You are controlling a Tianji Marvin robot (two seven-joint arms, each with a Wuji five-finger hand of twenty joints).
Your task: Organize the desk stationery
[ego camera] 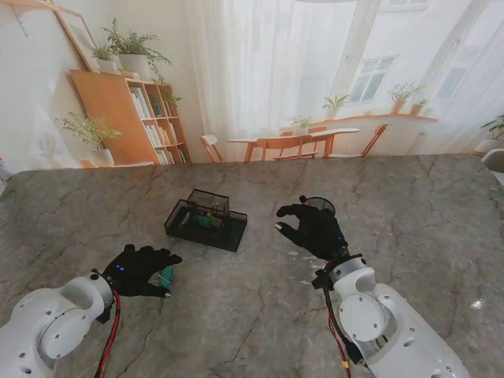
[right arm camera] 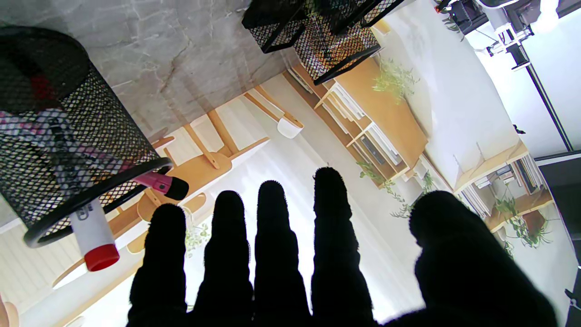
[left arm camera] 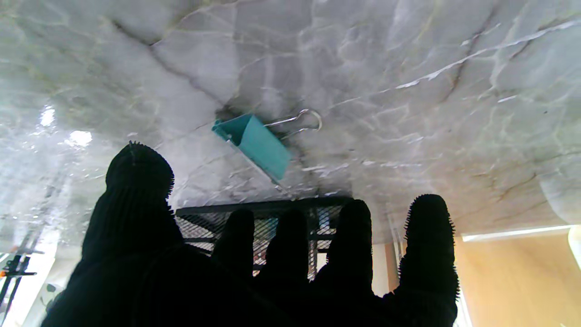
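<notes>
Left hand (ego camera: 140,270) spread, holding nothing, poised over the teal binder clip (left arm camera: 254,143) lying on the counter (ego camera: 236,315), likely for a pickup. Mesh organizer tray (ego camera: 206,222) far and right of it (probable destination). Right hand (ego camera: 315,230) also splayed, unladen, beside the mesh pen cup (right arm camera: 59,131). No legible writing.

A black wire-mesh desk organiser (ego camera: 205,220) stands mid-table, with a round black mesh pen cup (ego camera: 320,205) to its right. A teal binder clip (ego camera: 165,276) lies nearer to me, left of the organiser, beside the left hand (ego camera: 140,269). Markers (right arm camera: 93,231) stand in the cup.
</notes>
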